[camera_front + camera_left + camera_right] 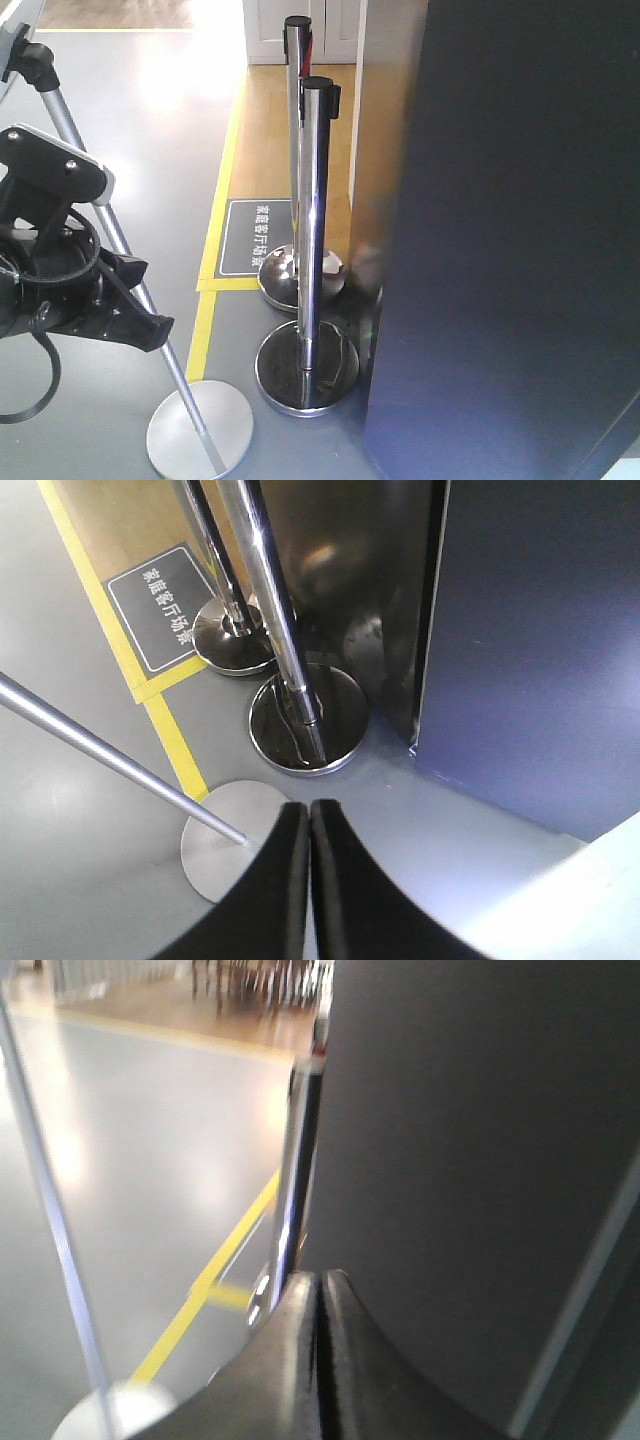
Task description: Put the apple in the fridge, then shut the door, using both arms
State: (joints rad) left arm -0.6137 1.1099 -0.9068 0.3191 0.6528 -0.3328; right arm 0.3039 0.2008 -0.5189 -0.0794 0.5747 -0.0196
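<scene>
In the front view, the left arm [60, 250] is seen at 9 o'clock. It is crossed by a slanted pole [185, 390], which ends in a round base [198, 440] at 7 o'clock. Two chrome posts [312, 250] are stood at the centre, just beside the fridge [510, 240]. The fridge's dark flat face fills the 3 o'clock side. In the wrist views, the left gripper [308, 815] and right gripper [322, 1285] are each shown with fingers pressed together. The right gripper is held near the fridge face.
</scene>
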